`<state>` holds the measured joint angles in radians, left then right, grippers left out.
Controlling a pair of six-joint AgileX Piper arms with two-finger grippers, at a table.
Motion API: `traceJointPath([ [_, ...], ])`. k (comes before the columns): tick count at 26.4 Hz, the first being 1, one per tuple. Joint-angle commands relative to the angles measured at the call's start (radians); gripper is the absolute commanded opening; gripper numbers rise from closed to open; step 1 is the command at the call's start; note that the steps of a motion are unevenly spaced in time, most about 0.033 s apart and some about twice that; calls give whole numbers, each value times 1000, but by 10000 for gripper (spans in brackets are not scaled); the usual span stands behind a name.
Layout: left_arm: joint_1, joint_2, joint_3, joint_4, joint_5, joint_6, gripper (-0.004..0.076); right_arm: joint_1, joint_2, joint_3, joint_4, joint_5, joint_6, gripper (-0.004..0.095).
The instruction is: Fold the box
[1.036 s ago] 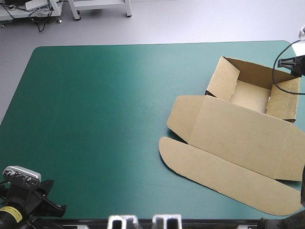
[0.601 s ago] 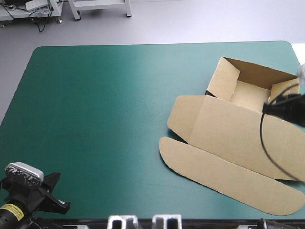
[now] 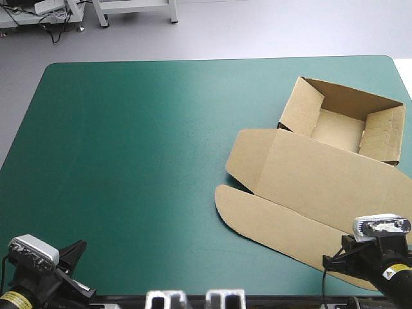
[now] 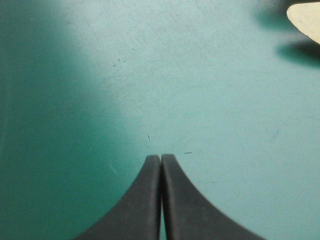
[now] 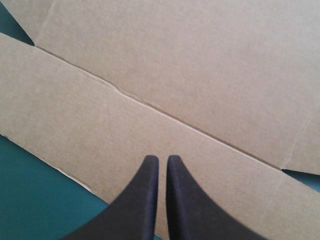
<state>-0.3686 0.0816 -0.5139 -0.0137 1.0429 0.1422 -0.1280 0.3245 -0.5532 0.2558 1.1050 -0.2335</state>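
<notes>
The box [image 3: 322, 180] sits on the right half of your counter [image 3: 141, 161], partly built. Its tray end lies toward the far right corner with the walls standing and the inside open. The lid panel lies flat on the teal-green cover and reaches toward the near edge. A long flap with rounded ends runs along the lid's near side, and a smaller rounded flap sticks out on the lid's left side.

Your left claw [image 4: 161, 157] is at the near left corner, well apart from the box. Its black fingers are pressed together into one point over bare teal-green cover, and only a tip of brown board shows far ahead of it.

Your right claw [image 5: 162, 159] is at the near right corner, above the long flap and close to the crease where it joins the lid. Its fingers are drawn together with just a sliver between them. They do not touch the board.
</notes>
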Motion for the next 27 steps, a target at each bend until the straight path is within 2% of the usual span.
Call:
traceJointPath([
  [1,-4,-11,-9,-14,-52,1,-10,3,-30,36,-3,-93,-11,47],
  [9,-4,-13,-9,-18,-19,-6,-10,3,-39,44,-8,-93,-11,46],
  [27,-4,-13,-9,-18,-15,-6,-10,3,-39,44,-8,-93,-11,25],
])
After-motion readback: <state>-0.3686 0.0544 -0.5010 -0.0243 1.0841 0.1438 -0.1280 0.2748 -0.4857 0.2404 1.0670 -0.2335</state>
